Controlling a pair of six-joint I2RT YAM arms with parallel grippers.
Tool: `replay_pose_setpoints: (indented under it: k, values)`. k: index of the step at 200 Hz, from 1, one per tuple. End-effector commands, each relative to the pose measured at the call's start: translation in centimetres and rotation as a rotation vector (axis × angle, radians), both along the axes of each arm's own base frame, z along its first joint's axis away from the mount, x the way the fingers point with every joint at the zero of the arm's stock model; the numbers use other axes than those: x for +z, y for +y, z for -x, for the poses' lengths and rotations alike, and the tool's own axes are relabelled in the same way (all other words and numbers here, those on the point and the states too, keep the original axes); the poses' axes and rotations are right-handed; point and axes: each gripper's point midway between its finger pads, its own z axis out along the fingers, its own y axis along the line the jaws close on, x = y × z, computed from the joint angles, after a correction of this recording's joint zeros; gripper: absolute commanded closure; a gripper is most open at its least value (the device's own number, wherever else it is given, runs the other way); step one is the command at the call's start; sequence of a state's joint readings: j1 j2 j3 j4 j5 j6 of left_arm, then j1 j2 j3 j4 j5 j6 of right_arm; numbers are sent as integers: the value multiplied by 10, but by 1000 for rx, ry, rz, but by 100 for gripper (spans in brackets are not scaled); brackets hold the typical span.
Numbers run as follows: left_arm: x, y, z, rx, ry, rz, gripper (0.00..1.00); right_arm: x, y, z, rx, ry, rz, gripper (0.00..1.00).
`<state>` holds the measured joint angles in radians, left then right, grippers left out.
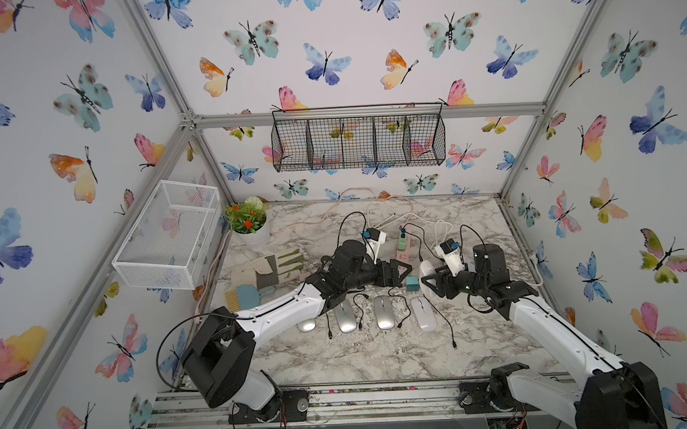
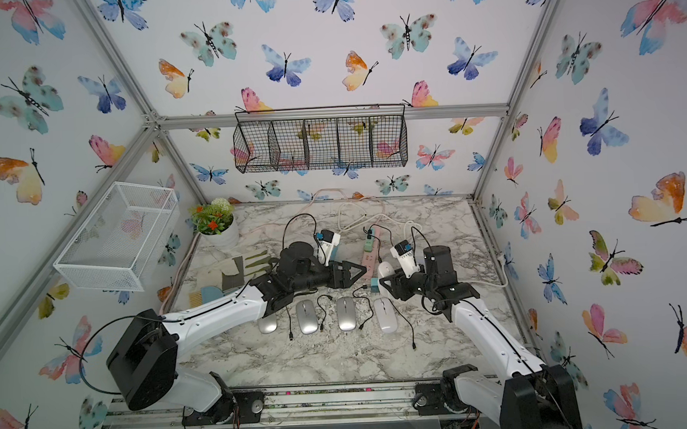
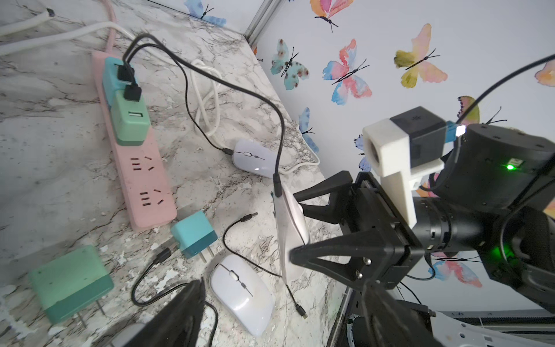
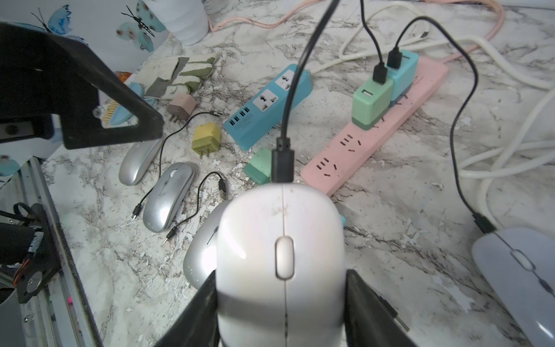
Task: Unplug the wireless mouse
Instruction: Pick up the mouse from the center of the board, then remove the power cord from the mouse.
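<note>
Gripping the white mouse (image 4: 282, 255) by its two sides, the right claw (image 4: 282, 300) holds it above the marble table (image 1: 339, 361), just beside the near end of the pink power strip (image 4: 375, 141). In the left wrist view the mouse (image 3: 295, 222) stands tipped on its edge between the black fingers. A black cable (image 4: 300, 75) is plugged into the front of the mouse, its plug (image 4: 282, 162) seated fully in the socket. The cable rises out of the right wrist view, so I cannot trace its far end.

The left claw (image 1: 401, 270) hovers near the mouse's front with its jaws apart and nothing between them. One of its fingers (image 4: 120, 120) shows in the right wrist view, apart from the plug.

On the pink strip sit a green charger (image 4: 371, 102) and a blue charger (image 4: 404, 72), each with a black plug in it. A lilac mouse (image 4: 516, 270) lies on the table with a cable in its front. Two silver mice (image 4: 168, 195) lie side by side among loose black cables. A blue power strip (image 4: 267, 105) carries a small label, too small to read. No other writing is legible.
</note>
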<state>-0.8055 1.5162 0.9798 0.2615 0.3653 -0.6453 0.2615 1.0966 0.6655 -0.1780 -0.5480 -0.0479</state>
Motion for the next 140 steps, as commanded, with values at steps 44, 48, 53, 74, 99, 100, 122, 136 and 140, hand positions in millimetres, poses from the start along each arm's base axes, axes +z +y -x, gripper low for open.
replay_pose_setpoints:
  k: [44,48,53,74,99,100,122,136,140]
  values:
    - [7,-33,-16,-29,30,62,24,12,13,6,71,-36,-83,99]
    - [5,-35,-18,-27,36,60,25,13,13,6,73,-39,-86,99]
    - [2,-36,-20,-24,45,58,25,13,13,6,72,-39,-86,99]
    - [-8,-43,-28,-9,78,48,26,14,13,6,76,-48,-89,99]
    - [-12,-51,-35,-4,93,45,32,13,15,7,84,-42,-96,99]
    - [-12,-51,-36,-3,92,45,32,13,15,7,84,-42,-97,99]
    - [-11,-54,-42,9,90,36,39,12,15,7,82,-39,-96,99]
    - [-11,-55,-44,17,87,29,45,12,14,7,81,-40,-97,99]
    - [-12,-55,-45,18,87,28,47,12,14,7,81,-41,-97,99]
